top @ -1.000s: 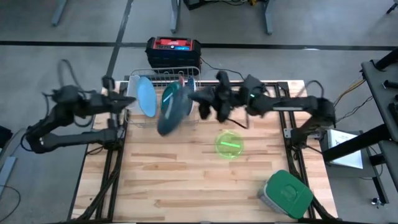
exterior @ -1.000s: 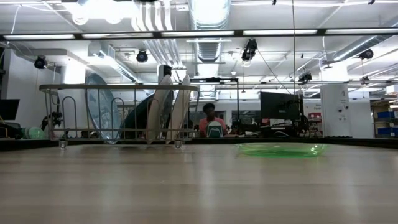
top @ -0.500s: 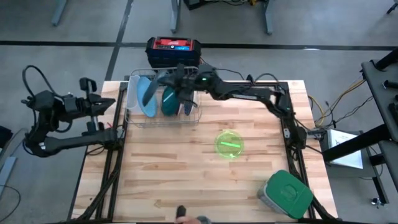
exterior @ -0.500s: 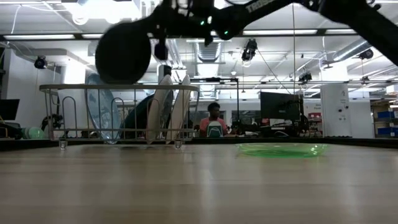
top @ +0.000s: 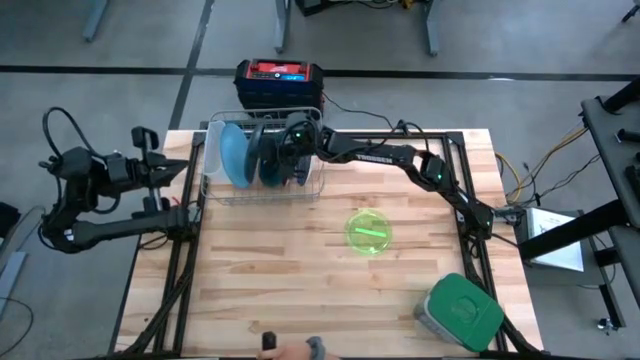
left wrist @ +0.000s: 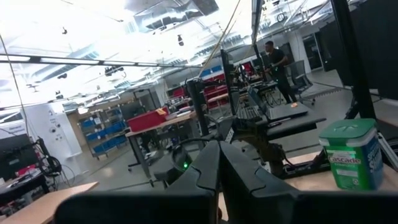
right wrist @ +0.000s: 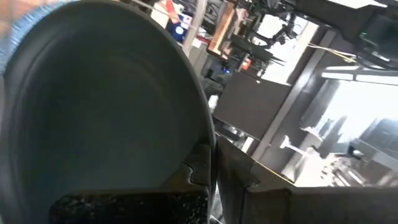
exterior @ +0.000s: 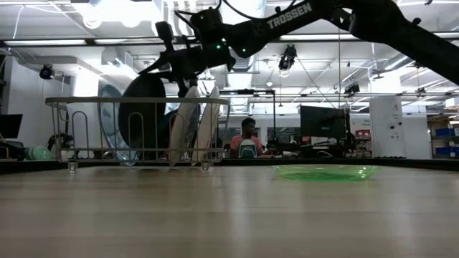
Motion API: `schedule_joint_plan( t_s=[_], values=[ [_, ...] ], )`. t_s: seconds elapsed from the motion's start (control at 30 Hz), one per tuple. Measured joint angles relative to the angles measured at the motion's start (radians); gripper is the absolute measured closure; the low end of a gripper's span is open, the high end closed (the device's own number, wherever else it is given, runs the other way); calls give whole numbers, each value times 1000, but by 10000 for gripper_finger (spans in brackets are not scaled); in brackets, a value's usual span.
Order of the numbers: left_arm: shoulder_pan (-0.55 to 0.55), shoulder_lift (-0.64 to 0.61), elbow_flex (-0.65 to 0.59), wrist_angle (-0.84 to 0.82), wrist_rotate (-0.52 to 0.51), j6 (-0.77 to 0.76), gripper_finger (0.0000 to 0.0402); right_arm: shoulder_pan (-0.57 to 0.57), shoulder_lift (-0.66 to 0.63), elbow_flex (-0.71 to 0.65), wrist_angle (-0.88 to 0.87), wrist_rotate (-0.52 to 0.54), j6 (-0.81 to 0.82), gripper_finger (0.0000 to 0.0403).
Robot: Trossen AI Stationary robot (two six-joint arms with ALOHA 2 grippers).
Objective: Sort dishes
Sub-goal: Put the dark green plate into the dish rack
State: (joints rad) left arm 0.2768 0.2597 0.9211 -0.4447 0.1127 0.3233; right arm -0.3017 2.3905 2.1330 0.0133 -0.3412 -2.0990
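Note:
A wire rack [top: 262, 160] stands at the table's far left. In it a light blue plate [top: 232, 155] and two white plates [exterior: 192, 118] stand on edge. My right gripper [top: 290, 143] is shut on a dark grey-teal plate [exterior: 142, 111], which stands upright inside the rack between the blue and white plates. That plate fills the left half of the right wrist view [right wrist: 99, 106]. A lime green plate [top: 368, 231] lies flat on the table right of centre. My left gripper [left wrist: 219, 168] is shut and empty, off the table's left edge [top: 170, 165]. My right gripper pinches the dark plate's rim [right wrist: 202, 146] between its two fingers, one on each face, near the plate's top on its right side [exterior: 166, 75]. The fingers slant down from the table's right. The plate stands on edge, its lower part down among the rack's wires.
A square grey container with a green lid [top: 462, 312] sits at the near right corner. A red and black box [top: 278, 82] stands beyond the far edge behind the rack. A person's hand [top: 300, 348] shows at the near edge. Bare wood lies near and left.
My right gripper has carried the dark plate from right of the rack to above it, then down into the rack between the blue and white plates, where it now stands on edge. My left arm has drawn back toward the table's left edge.

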Motion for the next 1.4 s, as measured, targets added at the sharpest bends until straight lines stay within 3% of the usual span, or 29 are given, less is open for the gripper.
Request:
schedule_joint_plan(
  t_s=[0.27, 0.43, 0.87, 1.23, 1.4],
  values=[
    [0, 16, -1, -1, 0, 0, 401, -1, 0, 0, -10, 5, 89, 391],
    [0, 24, -1, -8, 0, 0, 401, 1, 0, 0, 5, 67, 100, 358],
    [0, 28, -1, -9, 0, 0, 401, 14, 0, 18, 28, 86, 109, 272],
    [0, 28, -2, -13, 0, 0, 401, 34, 0, 55, 31, 356, 337, 263],
    [0, 28, -6, -14, 0, 0, 401, 40, -1, 54, 5, 389, 431, 247]
  ],
)
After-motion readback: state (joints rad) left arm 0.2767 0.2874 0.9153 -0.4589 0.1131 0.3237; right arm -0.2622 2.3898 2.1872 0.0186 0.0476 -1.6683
